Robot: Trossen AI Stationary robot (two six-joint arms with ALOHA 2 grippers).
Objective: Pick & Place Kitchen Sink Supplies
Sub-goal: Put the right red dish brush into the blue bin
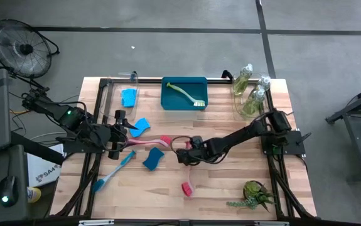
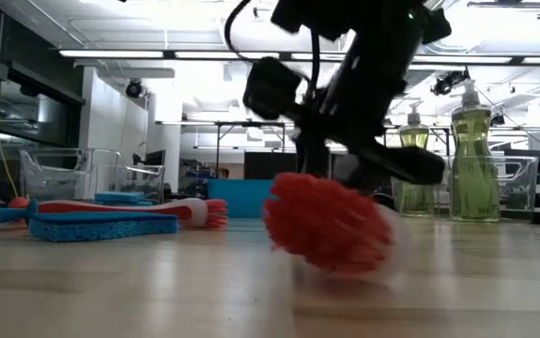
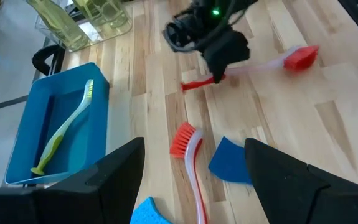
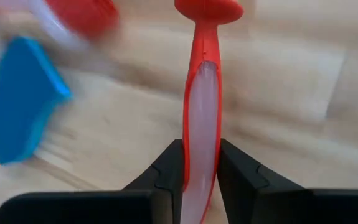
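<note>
My right gripper is at mid-table, shut on a pink-red dish brush whose red head is blurred in the low view. My left gripper hangs open over a second pink-red brush lying flat, and touches nothing. A blue brush and two blue sponges lie nearby; a third sponge sits in a clear bin. A yellow-green brush lies in the blue tray. Bottles of yellow-green liquid stand at the far right. My right gripper pinches the brush's handle between its two fingers, closer to the free end than to the head. The red free end sticks out past the fingers. The fingers come from above. The head end is low; whether it touches the table I cannot tell.
A small spiky green plant stands near the near right corner. Clear bins sit along the far edge at left and right. Bare wood lies between the held brush and the plant.
</note>
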